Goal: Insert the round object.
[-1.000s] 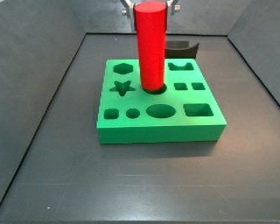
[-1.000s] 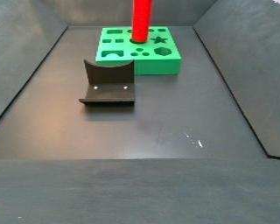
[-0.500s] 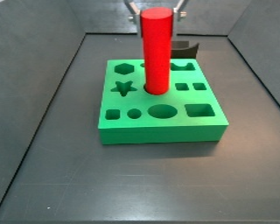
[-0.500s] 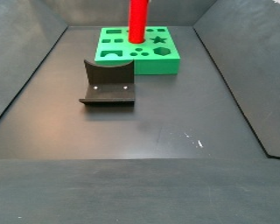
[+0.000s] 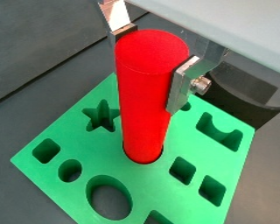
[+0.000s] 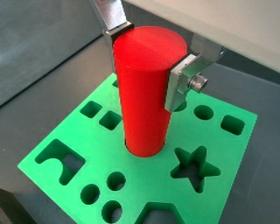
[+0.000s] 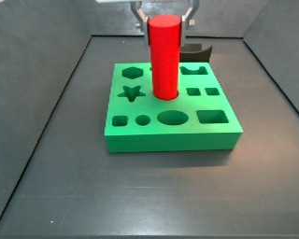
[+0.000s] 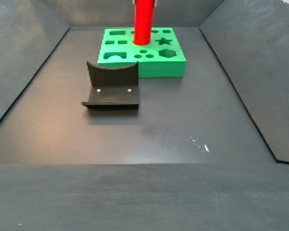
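Lowered since a second ago, the cylinder (image 7: 164, 58) stood upright over the green block's (image 7: 172, 119) round hole, pinched near its top by the fingers (image 5: 185, 82) of the gripper (image 5: 150, 48).

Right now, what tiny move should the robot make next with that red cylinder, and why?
Probably lower it straight down. The gripper grips the round object near its top, its lower end at the green block's round hole, most still standing tall above.
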Controlling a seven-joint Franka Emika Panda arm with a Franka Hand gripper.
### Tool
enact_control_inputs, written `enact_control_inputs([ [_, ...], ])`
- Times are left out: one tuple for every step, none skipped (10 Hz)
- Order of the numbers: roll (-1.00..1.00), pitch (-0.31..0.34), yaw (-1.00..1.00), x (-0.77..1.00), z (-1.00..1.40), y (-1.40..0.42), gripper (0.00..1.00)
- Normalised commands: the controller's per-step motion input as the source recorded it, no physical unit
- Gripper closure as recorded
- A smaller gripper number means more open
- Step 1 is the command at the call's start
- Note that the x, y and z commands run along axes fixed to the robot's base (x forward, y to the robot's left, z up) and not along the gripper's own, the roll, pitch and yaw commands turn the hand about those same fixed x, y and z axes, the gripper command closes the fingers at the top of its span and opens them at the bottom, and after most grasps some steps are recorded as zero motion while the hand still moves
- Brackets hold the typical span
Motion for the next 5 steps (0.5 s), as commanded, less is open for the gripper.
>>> enact_control_inputs([
  [0.00,-0.010,-0.12,0.00,-0.29,0.00,1.00],
  [0.00,0.000,-0.11,0.00,-0.28,0.00,1.00],
  [0.00,0.033,-0.08,0.06,-0.09,0.00,1.00],
  [-0.02,0.003,-0.13,0.06,-0.04,0.00,1.00],
  [0.00,0.010,-0.14,0.01,-0.09,0.00,1.00],
])
